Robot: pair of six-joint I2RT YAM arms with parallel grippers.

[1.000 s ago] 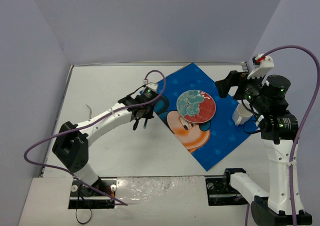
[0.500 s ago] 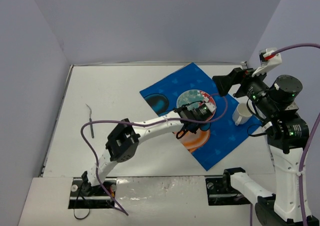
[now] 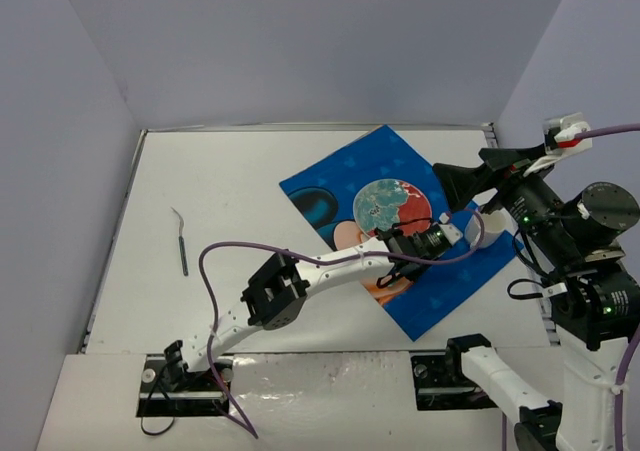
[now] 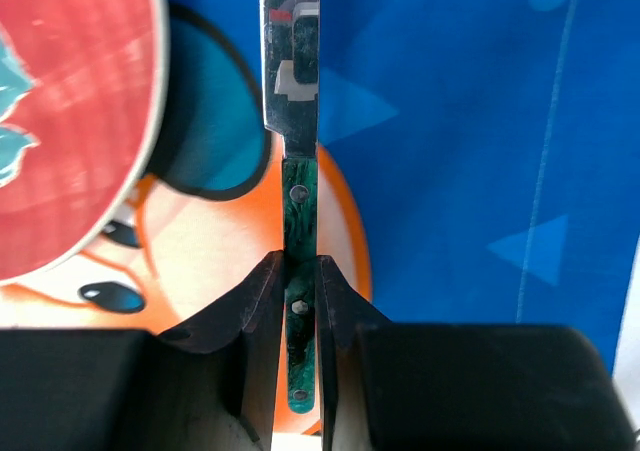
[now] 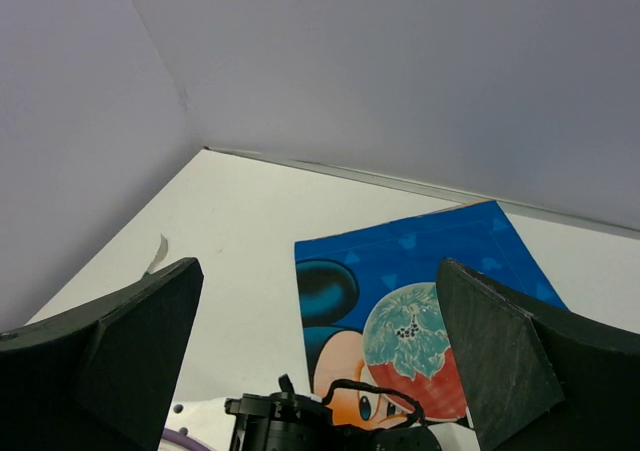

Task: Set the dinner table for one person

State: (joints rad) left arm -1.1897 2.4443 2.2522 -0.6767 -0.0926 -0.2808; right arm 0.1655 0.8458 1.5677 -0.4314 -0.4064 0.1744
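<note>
On the white dinner table (image 3: 240, 191) lies a blue cartoon placemat (image 3: 440, 291) with a red and teal plate (image 3: 392, 206) on it. My left gripper (image 3: 450, 237) reaches over the mat just right of the plate. In the left wrist view it (image 4: 300, 266) is shut on the green handle of a knife (image 4: 291, 61), whose blade points ahead over the mat beside the plate (image 4: 70, 121). My right gripper (image 5: 315, 361) hangs high above the mat's right side, open and empty, pointing level across the table.
A fork (image 3: 180, 243) lies on the bare table at the left. A white cup (image 3: 494, 221) stands at the mat's right corner, partly hidden by the left arm. Lavender walls enclose the table on three sides.
The left arm has swung right with the knife, from the mat's left edge across to the right of the plate. The right arm has lifted and pulled back to the right.
</note>
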